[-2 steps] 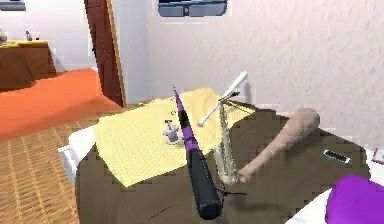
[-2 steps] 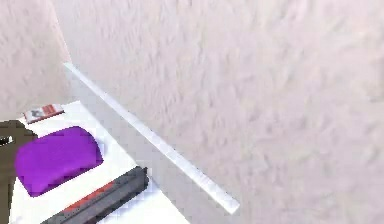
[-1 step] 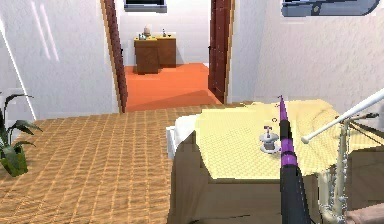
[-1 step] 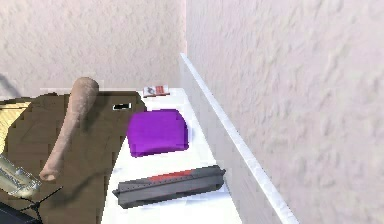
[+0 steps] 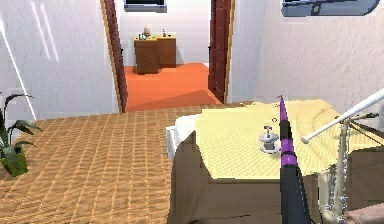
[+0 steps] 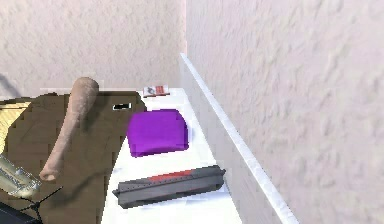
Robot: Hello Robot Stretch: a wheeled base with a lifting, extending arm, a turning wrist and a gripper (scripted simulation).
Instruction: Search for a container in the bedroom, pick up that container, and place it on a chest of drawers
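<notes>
**Bedroom with a yellow bed, doorway ahead**

Brown woven carpet (image 5: 100, 160) lies open across the forward view's left, as far as a potted plant (image 5: 12, 140) at the edge. A doorway (image 5: 165, 85) ahead leads onto an orange floor, where a brown cabinet (image 5: 153, 55) stands. On the right, a bed (image 5: 235, 135) with a yellow cover carries a black-and-purple rod (image 5: 290, 165) and, just beside it, a small pale round thing (image 5: 268, 141); I cannot tell whether it is a container. In the arm side view, a purple cushion (image 6: 158, 132) and a dark bar (image 6: 170, 186) lie on a white surface (image 6: 205, 140) along the wall. How the fingers stand, and where they are relative to the pale thing, cannot be told.
</notes>
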